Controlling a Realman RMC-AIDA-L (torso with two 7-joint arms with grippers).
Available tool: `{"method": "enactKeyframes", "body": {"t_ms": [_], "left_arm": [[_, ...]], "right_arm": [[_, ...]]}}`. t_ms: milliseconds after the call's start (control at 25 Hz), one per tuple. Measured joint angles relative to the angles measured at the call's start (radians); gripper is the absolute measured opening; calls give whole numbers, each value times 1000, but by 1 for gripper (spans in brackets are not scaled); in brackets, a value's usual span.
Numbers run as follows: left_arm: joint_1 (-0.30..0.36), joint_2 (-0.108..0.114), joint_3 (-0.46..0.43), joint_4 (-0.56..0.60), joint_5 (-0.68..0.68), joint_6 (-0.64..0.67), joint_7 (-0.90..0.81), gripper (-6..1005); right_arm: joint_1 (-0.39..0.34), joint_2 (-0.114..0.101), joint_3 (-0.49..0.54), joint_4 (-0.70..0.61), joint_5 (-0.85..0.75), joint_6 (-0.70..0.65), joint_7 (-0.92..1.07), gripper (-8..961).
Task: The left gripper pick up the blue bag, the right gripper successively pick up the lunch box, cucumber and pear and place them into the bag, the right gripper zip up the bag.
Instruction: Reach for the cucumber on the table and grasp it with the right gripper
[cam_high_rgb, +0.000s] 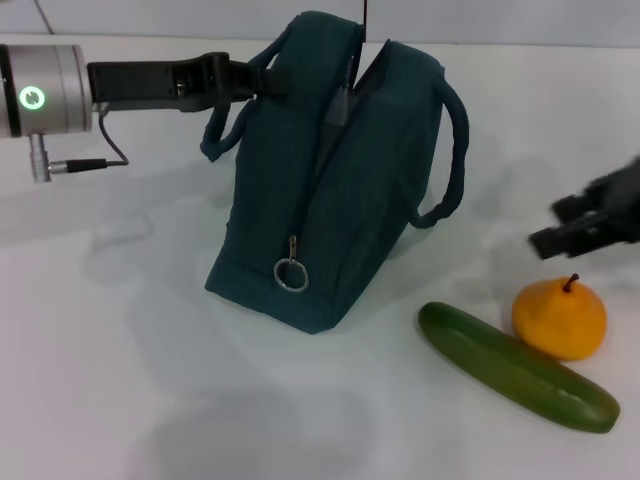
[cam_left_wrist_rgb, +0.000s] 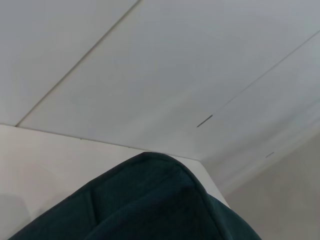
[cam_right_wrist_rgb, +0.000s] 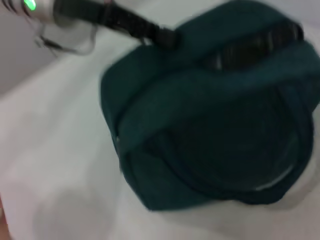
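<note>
The blue bag (cam_high_rgb: 340, 190) stands upright on the white table, its top zip gaping and the metal ring pull (cam_high_rgb: 291, 274) hanging low on its near end. My left gripper (cam_high_rgb: 252, 78) reaches in from the left and is shut on the bag's upper edge by a handle. The bag (cam_right_wrist_rgb: 210, 110) fills the right wrist view, and its fabric (cam_left_wrist_rgb: 150, 205) shows in the left wrist view. The cucumber (cam_high_rgb: 515, 366) lies at the front right with the pear (cam_high_rgb: 560, 318) just behind it. My right gripper (cam_high_rgb: 562, 224) hovers open above the pear, holding nothing. The lunch box is out of view.
The left arm's silver wrist (cam_high_rgb: 45, 90), with its green light and a cable, stretches over the table's far left. The left arm (cam_right_wrist_rgb: 100, 17) also shows in the right wrist view. White table (cam_high_rgb: 120, 380) spreads in front of and left of the bag.
</note>
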Motion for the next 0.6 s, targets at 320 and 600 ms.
{"method": "enactKeyframes", "body": {"t_ms": [320, 600], "left_arm": [[-6, -7, -2, 1, -1, 0, -6, 44], [-1, -10, -3, 4, -2, 0, -6, 44]], "right_arm": [[327, 3, -180, 200, -186, -32, 240, 575], [393, 8, -186, 303, -210, -38, 284, 579]]}}
